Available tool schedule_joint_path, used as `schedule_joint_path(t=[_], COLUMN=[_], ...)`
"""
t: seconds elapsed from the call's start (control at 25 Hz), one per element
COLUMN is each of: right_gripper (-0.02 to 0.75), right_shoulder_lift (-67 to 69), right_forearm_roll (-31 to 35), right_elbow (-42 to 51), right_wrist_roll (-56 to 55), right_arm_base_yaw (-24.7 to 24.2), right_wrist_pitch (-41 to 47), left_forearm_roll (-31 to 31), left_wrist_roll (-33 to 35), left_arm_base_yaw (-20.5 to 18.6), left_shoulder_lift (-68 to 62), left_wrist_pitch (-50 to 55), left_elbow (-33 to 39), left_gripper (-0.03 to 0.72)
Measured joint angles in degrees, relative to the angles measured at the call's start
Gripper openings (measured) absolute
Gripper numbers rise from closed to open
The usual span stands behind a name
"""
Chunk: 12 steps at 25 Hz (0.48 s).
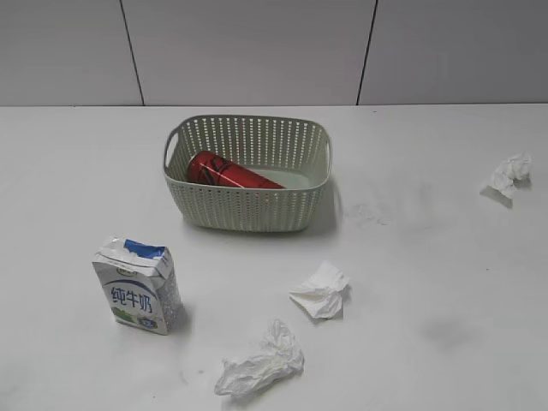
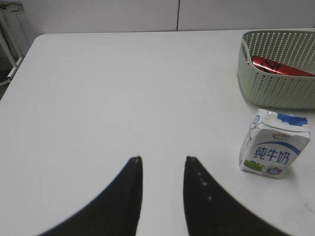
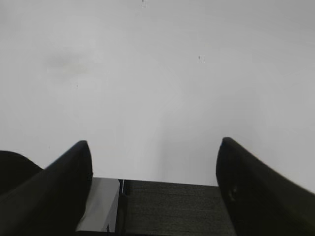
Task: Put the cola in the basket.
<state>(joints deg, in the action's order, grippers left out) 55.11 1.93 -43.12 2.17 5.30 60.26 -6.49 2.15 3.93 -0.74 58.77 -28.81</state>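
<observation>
The red cola can point(image 1: 224, 172) lies on its side inside the pale green basket point(image 1: 248, 210) at the back middle of the table. Both also show in the left wrist view, the can point(image 2: 280, 67) within the basket point(image 2: 275, 88) at the far right. Neither gripper shows in the exterior view. My left gripper point(image 2: 162, 160) is open and empty over bare table, well left of the basket. My right gripper point(image 3: 155, 145) is open wide and empty over bare table near its front edge.
A white-and-blue milk carton point(image 1: 137, 287) stands at the front left, also in the left wrist view point(image 2: 273, 145). Crumpled tissues lie at the front middle point(image 1: 321, 291), lower front point(image 1: 257, 364) and far right point(image 1: 509, 174). A grey wall runs behind the table.
</observation>
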Motion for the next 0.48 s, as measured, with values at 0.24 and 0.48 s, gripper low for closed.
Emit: schedule_joint_path(t=[0.24,0.48], right_gripper=[0.591,0.591], right_shoulder_lift=[-12.42,-24.11], right_forearm_roll=[2.60,2.91], right_elbow=[11.65,13.47], right_wrist_roll=[0.00,-0.05], right_arm_base_yaw=[0.00,0.00], right_wrist_pitch=[-2.35,-1.34], left_forearm_roll=[0.00,0.00], left_wrist_roll=[0.00,0.00], left_arm_base_yaw=[0.00,0.00], left_shoulder_lift=[0.00,0.00], left_wrist_pitch=[0.00,0.00], left_elbow=[0.00,0.00], left_gripper=[0.231,0.231])
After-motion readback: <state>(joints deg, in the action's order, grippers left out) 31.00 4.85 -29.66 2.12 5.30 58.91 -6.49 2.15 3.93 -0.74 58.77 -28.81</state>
